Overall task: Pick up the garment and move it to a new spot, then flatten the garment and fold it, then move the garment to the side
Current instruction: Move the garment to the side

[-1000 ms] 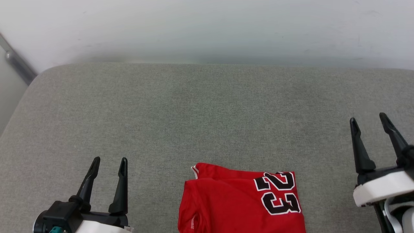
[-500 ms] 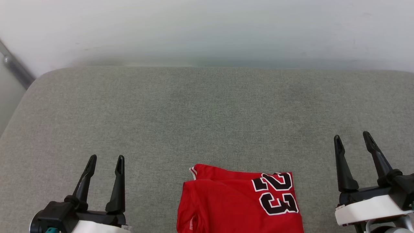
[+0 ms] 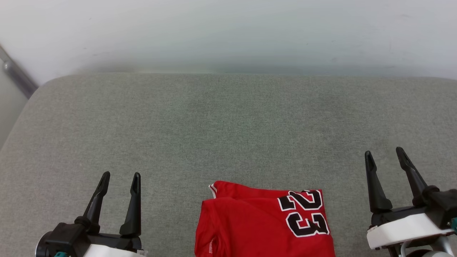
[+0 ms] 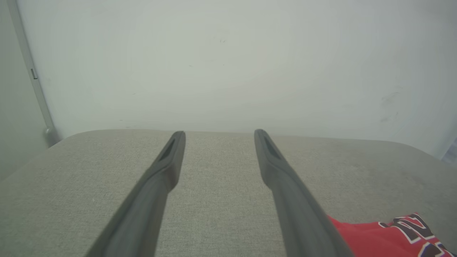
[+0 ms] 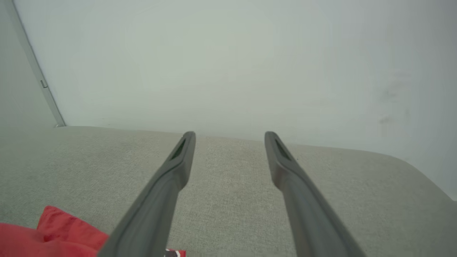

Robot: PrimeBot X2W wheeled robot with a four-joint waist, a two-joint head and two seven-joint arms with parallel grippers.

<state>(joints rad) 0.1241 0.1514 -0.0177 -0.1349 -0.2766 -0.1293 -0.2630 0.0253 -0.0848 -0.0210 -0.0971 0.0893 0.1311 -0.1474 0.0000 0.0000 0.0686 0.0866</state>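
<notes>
Nearest you, the rumpled garment [image 3: 264,221] lies at the grey cushion's [image 3: 228,125] near edge, between your left claw [image 3: 121,175] and right claw [image 3: 383,152]. Both stand apart and empty, fingers pointing far. The right claw is closer, just right of the numbered end; it would reach left.

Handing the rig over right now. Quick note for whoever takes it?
Left hand: open, empty, over the grey padded surface, left of the garment.
Right hand: open, empty, right of the garment.
Garment: lies rumpled near the bottom edge of the head view, number 23 facing up, touched by neither hand.
Done: no neat fold yet.
Left: probably the flattening, the fold and the move to the side.
</notes>
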